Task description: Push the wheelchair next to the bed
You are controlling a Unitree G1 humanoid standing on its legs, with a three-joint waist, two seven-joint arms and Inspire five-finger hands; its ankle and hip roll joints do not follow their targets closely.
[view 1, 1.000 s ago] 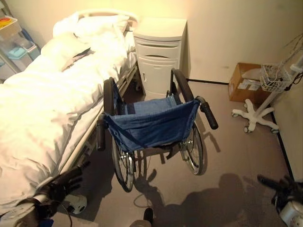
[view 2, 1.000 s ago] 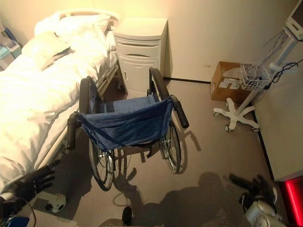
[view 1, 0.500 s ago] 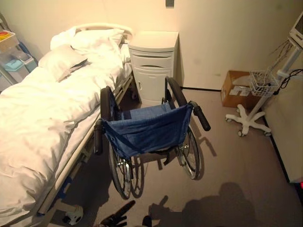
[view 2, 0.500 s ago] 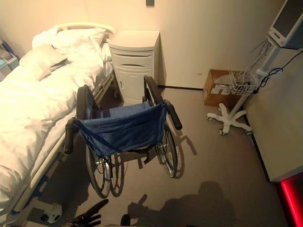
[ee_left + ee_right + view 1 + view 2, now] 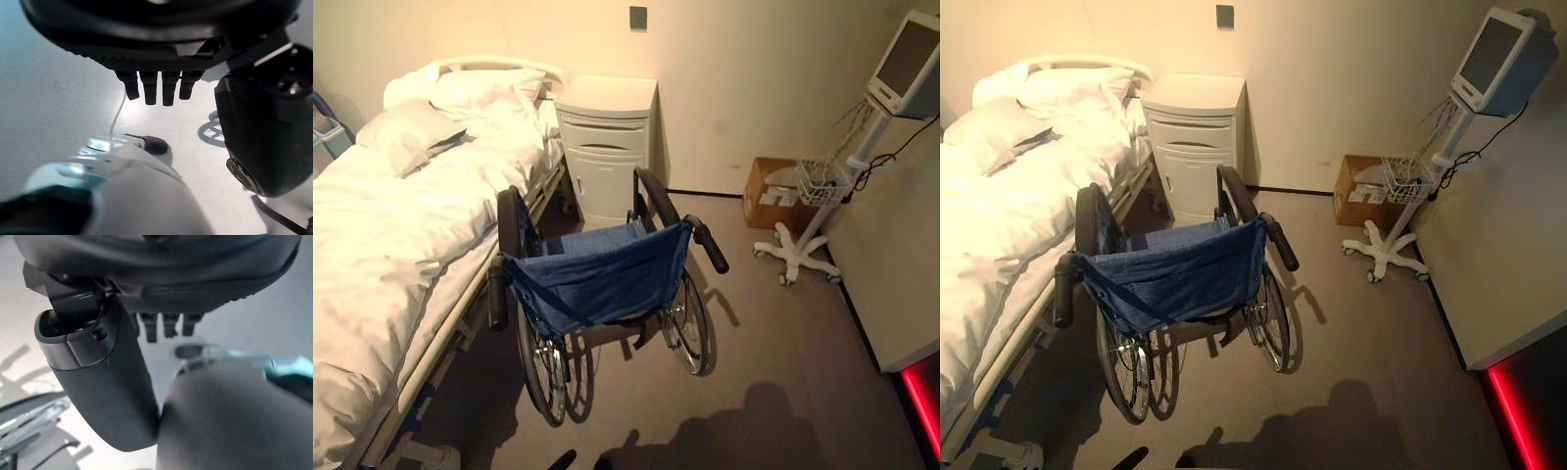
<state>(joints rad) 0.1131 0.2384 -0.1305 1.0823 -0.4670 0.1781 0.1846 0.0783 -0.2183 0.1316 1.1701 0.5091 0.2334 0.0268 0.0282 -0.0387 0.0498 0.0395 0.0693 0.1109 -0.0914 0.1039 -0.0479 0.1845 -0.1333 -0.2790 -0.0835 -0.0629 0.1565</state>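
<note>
The wheelchair [image 5: 602,274], with a blue cloth seat back and black push handles [image 5: 710,250], stands on the grey floor with its left wheel close alongside the white bed [image 5: 401,225]. It faces the wall. My left hand [image 5: 156,29] hangs low with straight fingers [image 5: 156,90] and holds nothing; one dark fingertip [image 5: 563,458] shows at the bottom edge behind the chair. My right hand [image 5: 161,264] also hangs with straight fingers and its thumb [image 5: 98,382] out, holding nothing. Neither hand touches the wheelchair.
A white bedside cabinet [image 5: 605,147] stands against the wall ahead of the wheelchair. To the right are a cardboard box [image 5: 773,194] and a monitor [image 5: 906,64] on a wheeled stand [image 5: 798,259] with a wire basket [image 5: 822,181]. Open floor lies right of the chair.
The whole picture has shifted, so the camera has moved. Both hands have sunk from the lower corners to or past the bottom edge. The wheelchair keeps its place beside the bed.
</note>
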